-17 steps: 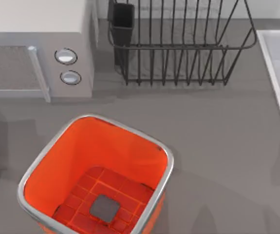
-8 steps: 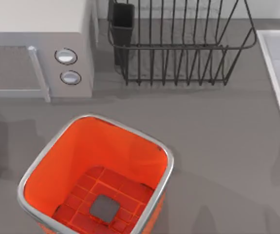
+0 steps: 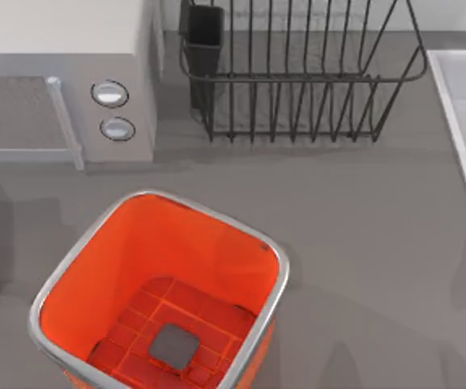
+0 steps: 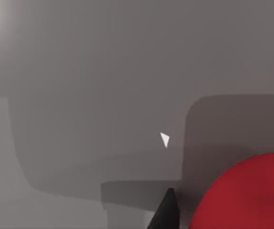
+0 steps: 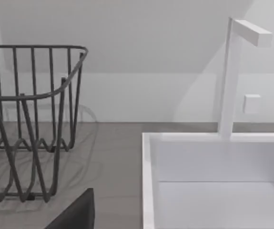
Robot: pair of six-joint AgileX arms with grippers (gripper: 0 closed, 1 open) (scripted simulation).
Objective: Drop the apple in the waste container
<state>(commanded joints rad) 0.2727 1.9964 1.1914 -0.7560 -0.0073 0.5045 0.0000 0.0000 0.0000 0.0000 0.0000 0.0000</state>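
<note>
Well, the bin (image 3: 95, 267) stands open on the grey counter (image 3: 362, 235), its orange inside holding nothing over the gridded floor and grey centre square. Behind the bin sit a microwave (image 3: 62, 81) and a black wire rack (image 3: 297, 73), with a dark cup (image 3: 206, 36) in the rack's corner. Beyond the rack lies a white sink (image 5: 213, 181). The left wrist view shows the red apple (image 4: 246, 195) held above the counter in the left pincer, beside a dark fingertip (image 4: 167, 212); whether the right pincer is apart or together, I cannot tell.
</note>
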